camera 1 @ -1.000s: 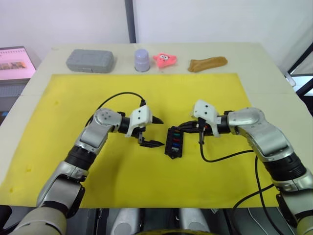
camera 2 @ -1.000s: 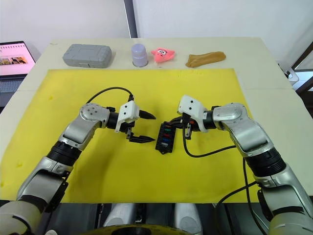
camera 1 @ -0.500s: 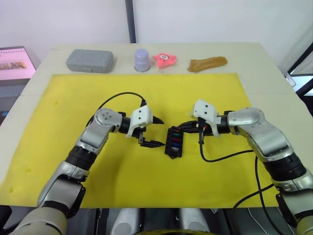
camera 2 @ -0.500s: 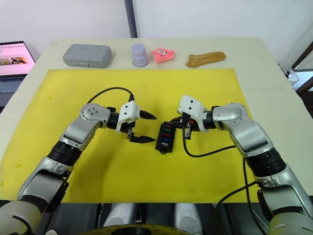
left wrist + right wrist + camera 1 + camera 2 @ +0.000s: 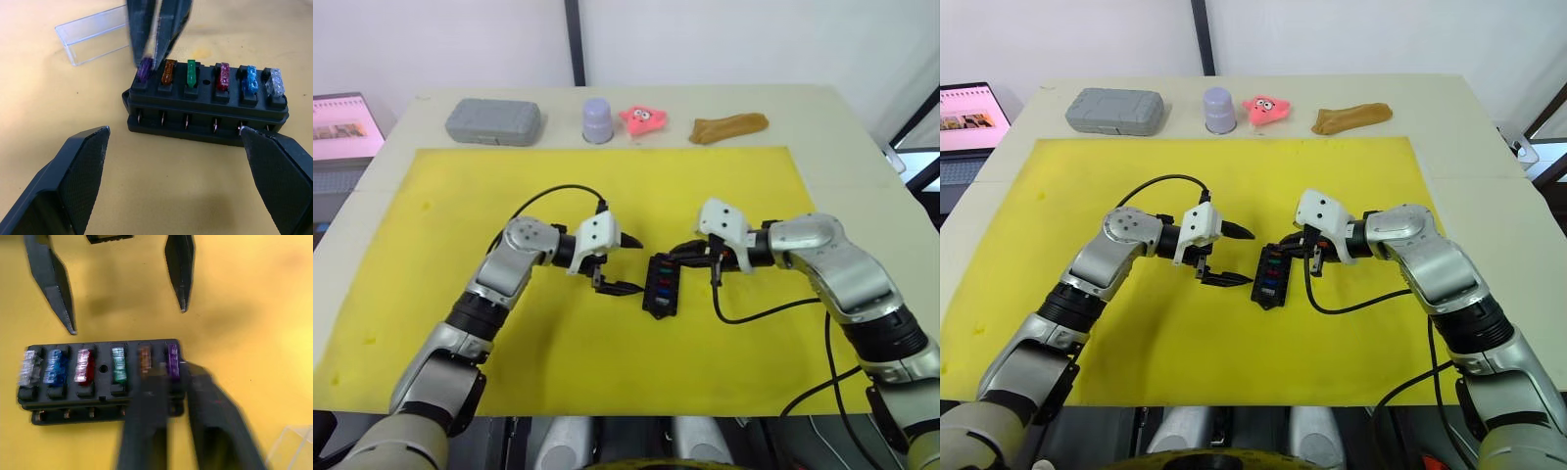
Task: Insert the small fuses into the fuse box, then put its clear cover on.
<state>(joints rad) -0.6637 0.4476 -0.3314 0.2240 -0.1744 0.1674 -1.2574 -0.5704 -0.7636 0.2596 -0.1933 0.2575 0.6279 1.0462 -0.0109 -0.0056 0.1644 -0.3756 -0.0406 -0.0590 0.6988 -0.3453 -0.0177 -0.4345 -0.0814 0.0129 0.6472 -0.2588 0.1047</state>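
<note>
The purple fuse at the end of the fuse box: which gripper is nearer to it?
Right. The right gripper has its fingertips closed around the purple fuse in the fuse box. The left gripper is open beside the box, touching nothing.

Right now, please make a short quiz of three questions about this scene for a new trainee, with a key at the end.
1. True or false: the clear cover is already on the fuse box.
2. How many fuses stand in the fuse box?
3. Which fuse does the right gripper pinch? A) the green fuse B) the purple fuse C) the red fuse

Key
1. False. It lies on the yellow mat, apart from the box.
2. Six, in one row.
3. B. It is the end fuse of the row. The left gripper is open beside the box.
</note>
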